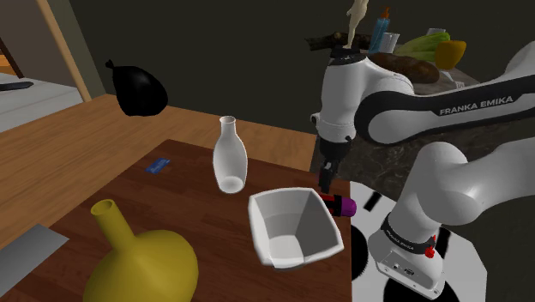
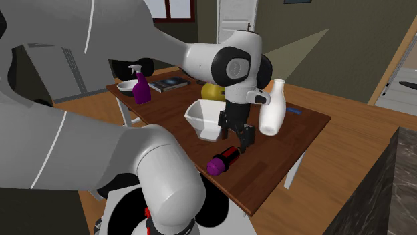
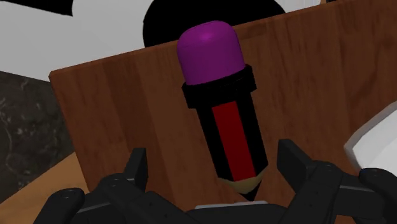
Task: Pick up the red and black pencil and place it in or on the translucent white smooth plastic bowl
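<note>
The red and black pencil (image 1: 341, 204) (image 2: 224, 161) (image 3: 228, 121), short and thick with a purple cap, lies flat on the brown wooden table (image 1: 197, 214) close to its edge. My black gripper (image 1: 327, 183) (image 2: 243, 139) (image 3: 215, 164) hangs just above the pencil's pale tip end. It is open: the fingers (image 3: 137, 168) stand on either side of the pencil without touching it. The white square-sided bowl (image 1: 296, 225) (image 2: 200, 120) (image 3: 372, 137) stands empty right beside the pencil, toward the table's middle.
A white bottle (image 1: 230, 156) (image 2: 272, 107) stands behind the bowl and a yellow vase (image 1: 141, 262) (image 2: 212, 90) farther along. A purple spray bottle (image 2: 141, 88), a book (image 2: 168, 84) and a small blue item (image 1: 157, 166) also sit on the table. A dark stone counter (image 1: 386, 159) is beside it.
</note>
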